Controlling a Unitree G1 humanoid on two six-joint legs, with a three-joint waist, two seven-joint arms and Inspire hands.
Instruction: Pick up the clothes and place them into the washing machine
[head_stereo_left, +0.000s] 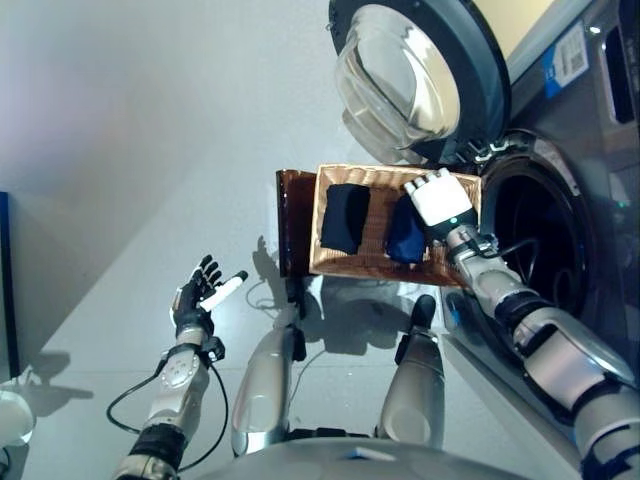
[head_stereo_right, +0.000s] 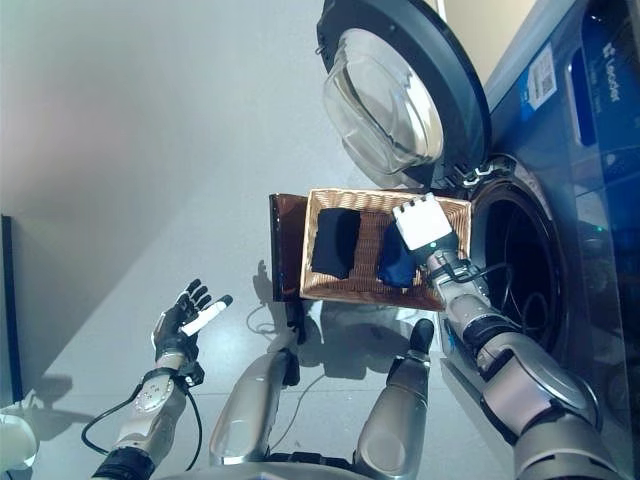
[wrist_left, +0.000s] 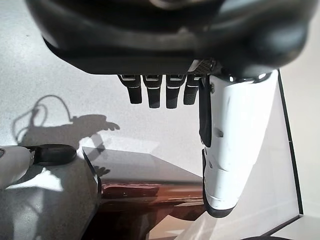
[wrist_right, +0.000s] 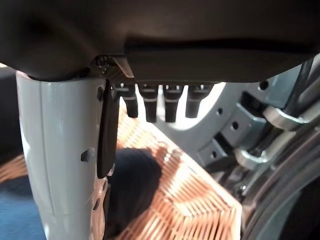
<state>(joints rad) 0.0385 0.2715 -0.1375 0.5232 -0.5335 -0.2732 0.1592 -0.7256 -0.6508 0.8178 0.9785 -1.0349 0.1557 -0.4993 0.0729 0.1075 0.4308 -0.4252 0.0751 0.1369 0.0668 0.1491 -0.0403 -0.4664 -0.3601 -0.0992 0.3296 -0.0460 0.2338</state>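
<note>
Wicker basket (head_stereo_left: 352, 262) sits mid-frame on a dark reddish-brown stand, just beside the washing machine (head_stereo_left: 590, 200), whose door (head_stereo_left: 420, 75) is swung open at the upper right. I see two garments inside: black cloth (head_stereo_left: 344, 217) on the basket's left half, blue cloth (head_stereo_left: 404, 236) on the right half. My right hand (head_stereo_left: 440, 200) hovers over the blue cloth; from its wrist view the fingers (wrist_right: 155, 107) look only slightly bent and hold nothing. My left hand (head_stereo_left: 198, 295) is lower left of frame, well apart from the basket, fingers spread loosely, empty. Both clothes are in the basket, none in the drum (head_stereo_left: 535, 245).
</note>
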